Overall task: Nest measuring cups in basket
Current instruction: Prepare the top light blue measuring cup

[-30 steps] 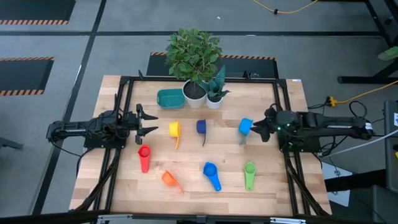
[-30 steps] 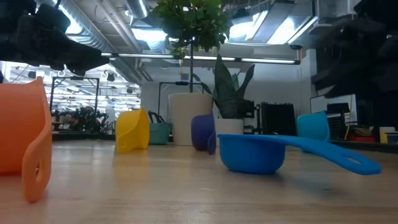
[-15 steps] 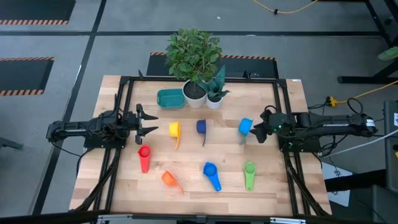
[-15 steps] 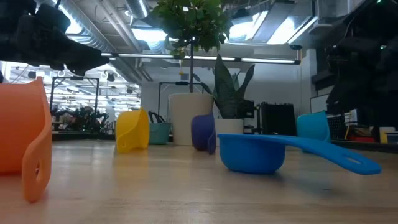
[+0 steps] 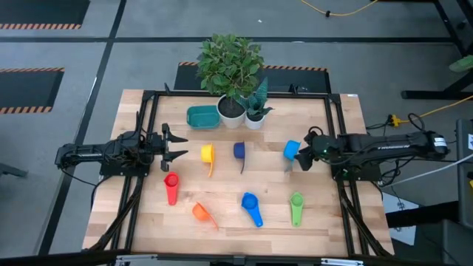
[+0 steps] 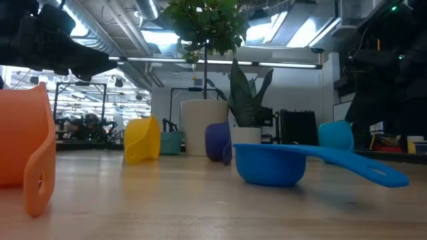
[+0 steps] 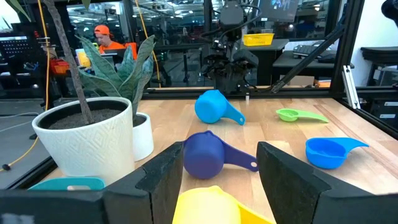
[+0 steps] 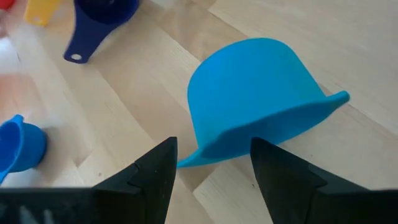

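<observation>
Left tool (image 5: 174,145) waits at the counter's (image 5: 229,222) left side, fingers spread, nothing between them. Just ahead of it lies the yellow cup (image 5: 208,154); the red cup (image 5: 171,185) lies beside and below it in the high view. The teal basket (image 5: 202,116) sits ahead of the left tool toward the far edge, touching or just beside the large white plant pot (image 5: 230,109), with a smaller white pot (image 5: 255,118) next to that. No cup lies in the basket.

Dark blue cup (image 5: 239,151) lies between the two tools, on its side. Orange cup (image 5: 200,212), blue cup (image 5: 250,203) and green cup (image 5: 296,205) lie along the near part of the counter, well apart from both tools.

Right tool (image 5: 302,154) is at the light blue cup (image 8: 255,127), still coming down: fingers spread, the cup lying just ahead of the gap, on its side, not gripped. In its wrist view both fingertips (image 8: 158,165) stand short of the cup.

No brand, label or readable writing seen on cups or basket
</observation>
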